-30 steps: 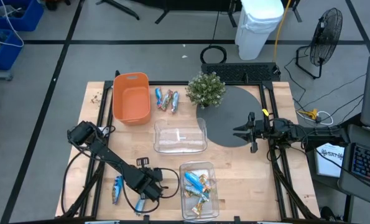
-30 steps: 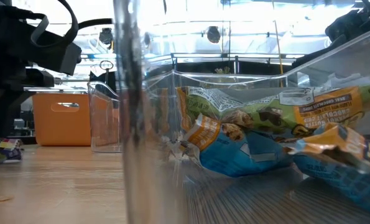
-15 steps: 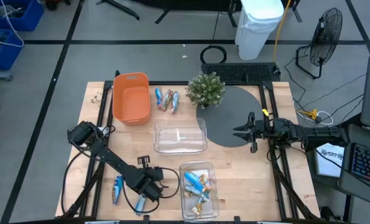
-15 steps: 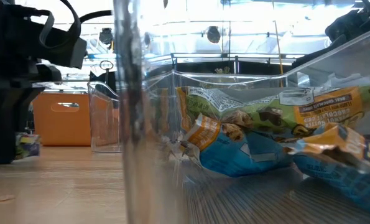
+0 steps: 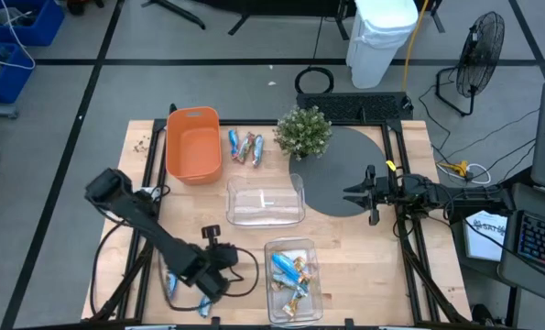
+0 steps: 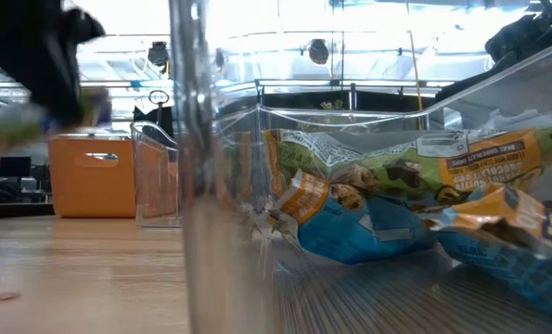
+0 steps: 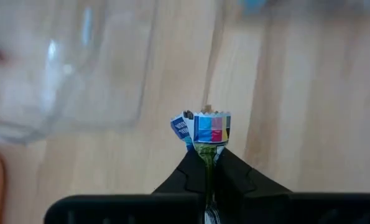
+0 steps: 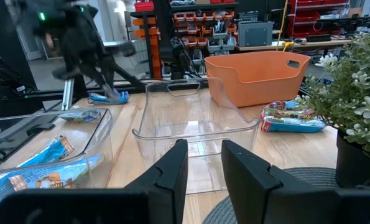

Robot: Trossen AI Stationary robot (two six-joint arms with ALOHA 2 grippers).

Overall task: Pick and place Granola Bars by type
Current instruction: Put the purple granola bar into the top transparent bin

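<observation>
Wooden table bears an orange bin.

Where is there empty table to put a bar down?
Bare wood lies between the orange bin and the left gripper, and right of the near clear bin. It is crowded between the orange bin and the plant, where loose bars lie.

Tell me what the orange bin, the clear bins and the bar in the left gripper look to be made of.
Orange bin: looks like matte moulded plastic, opaque with a cut-out handle.
Empty clear bin and clear bin of bars: transparent, glossy plastic, probably acrylic; the wooden table shows through.
Bar pinched in the shut left gripper: thin printed foil or film wrapper, with a crimped end.
</observation>
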